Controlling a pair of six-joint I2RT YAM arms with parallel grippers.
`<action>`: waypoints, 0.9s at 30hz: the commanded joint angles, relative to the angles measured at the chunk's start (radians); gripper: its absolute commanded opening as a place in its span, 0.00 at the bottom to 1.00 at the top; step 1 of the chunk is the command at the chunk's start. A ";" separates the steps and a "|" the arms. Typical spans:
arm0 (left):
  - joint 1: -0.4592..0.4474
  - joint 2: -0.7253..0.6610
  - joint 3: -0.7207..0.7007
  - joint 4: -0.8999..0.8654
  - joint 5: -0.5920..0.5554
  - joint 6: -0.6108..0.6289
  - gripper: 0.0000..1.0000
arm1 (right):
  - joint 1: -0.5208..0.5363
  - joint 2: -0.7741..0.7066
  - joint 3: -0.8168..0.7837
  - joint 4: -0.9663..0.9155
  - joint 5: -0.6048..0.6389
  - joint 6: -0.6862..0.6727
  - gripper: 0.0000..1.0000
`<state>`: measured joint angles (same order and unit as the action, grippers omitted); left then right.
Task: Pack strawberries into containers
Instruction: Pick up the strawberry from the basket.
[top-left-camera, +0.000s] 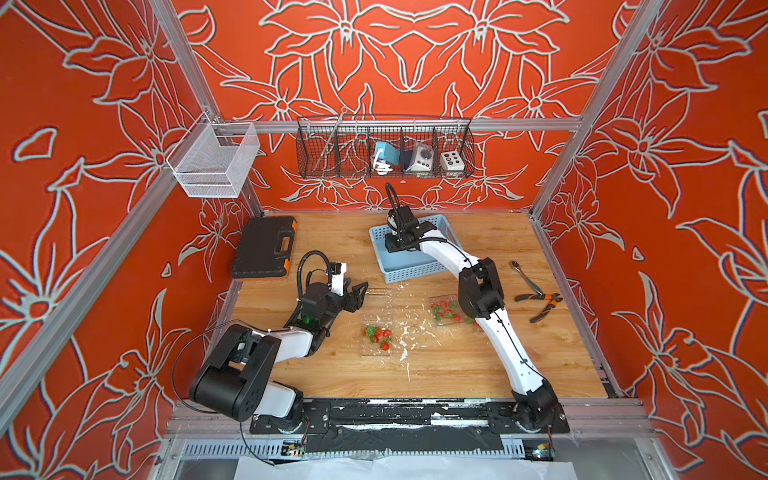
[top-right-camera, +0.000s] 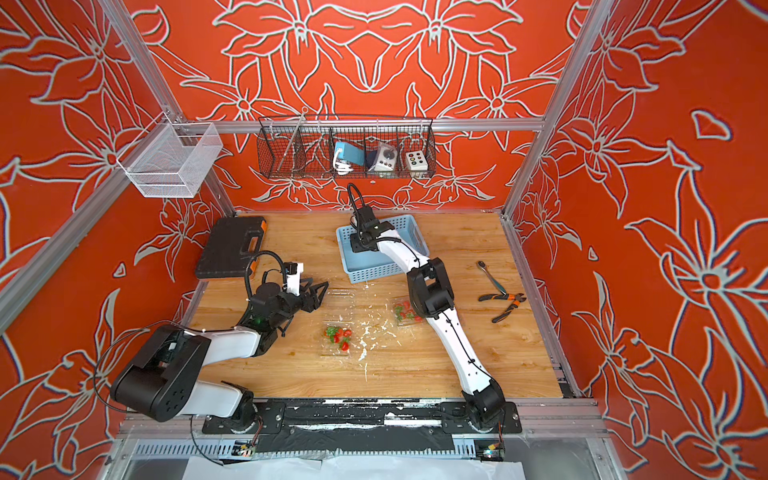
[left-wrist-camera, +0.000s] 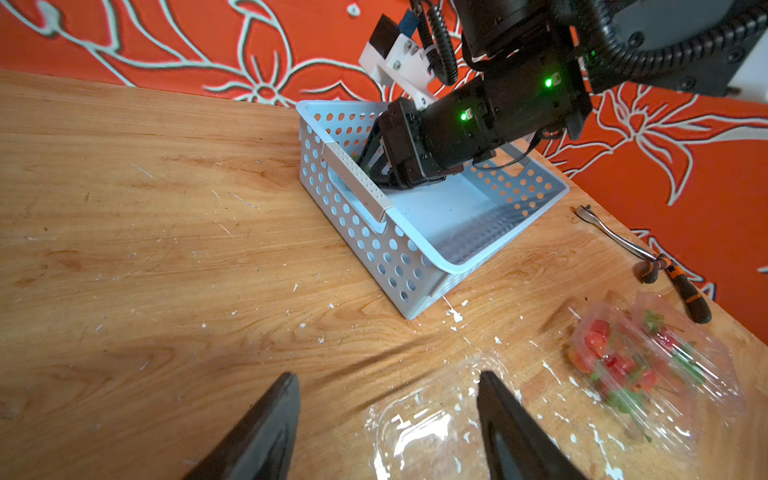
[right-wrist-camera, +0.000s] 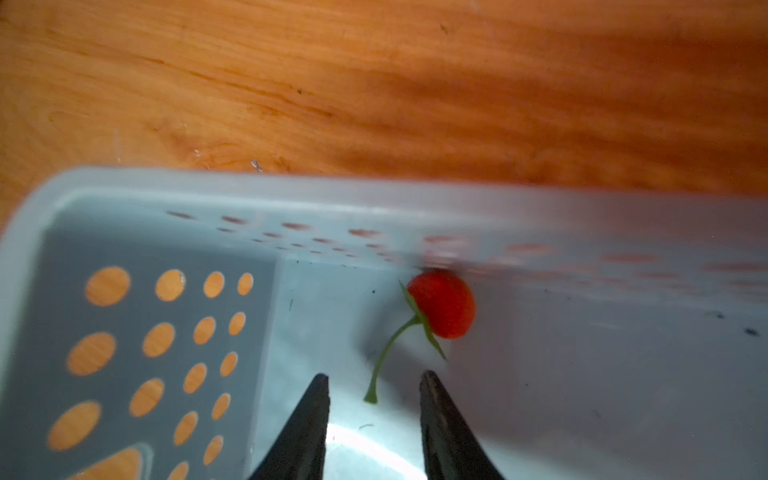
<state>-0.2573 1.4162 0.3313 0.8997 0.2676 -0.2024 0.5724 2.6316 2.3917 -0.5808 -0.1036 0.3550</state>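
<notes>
Strawberries go in one at a time, and the step in hand looks like fetching the only berry visible in the basket. To do it well, the right gripper (right-wrist-camera: 374, 376) should reach past the thin stem (right-wrist-camera: 390, 349) and close gently on the berry's body, since a pinch on the stem alone could slip. Its jaws stand partly apart and empty, low inside the light-blue perforated basket (right-wrist-camera: 124, 187); the stem's tip lies between them, seemingly untouched. Just ahead, the strawberry (right-wrist-camera: 444, 305) rests on the basket floor against the wall. Farther out, over the wooden table (top-left-camera: 498, 365), the left gripper (left-wrist-camera: 386, 376) hovers with jaws spread, holding nothing, above an empty clear container (left-wrist-camera: 419, 432). Red berries fill a container beside it (top-left-camera: 377, 337) and another near the right arm (top-left-camera: 446, 311).
</notes>
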 joint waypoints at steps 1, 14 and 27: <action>-0.001 -0.015 0.012 0.012 0.011 -0.001 0.67 | 0.012 0.024 0.045 -0.023 0.097 0.084 0.39; 0.000 -0.022 0.012 0.008 0.009 0.001 0.67 | -0.006 0.118 0.162 -0.039 0.146 0.181 0.13; 0.000 -0.022 0.011 0.009 0.009 0.000 0.67 | -0.015 -0.196 -0.260 0.158 0.121 0.087 0.00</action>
<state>-0.2573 1.4124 0.3313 0.8993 0.2672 -0.2024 0.5587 2.5378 2.1956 -0.4908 0.0181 0.4812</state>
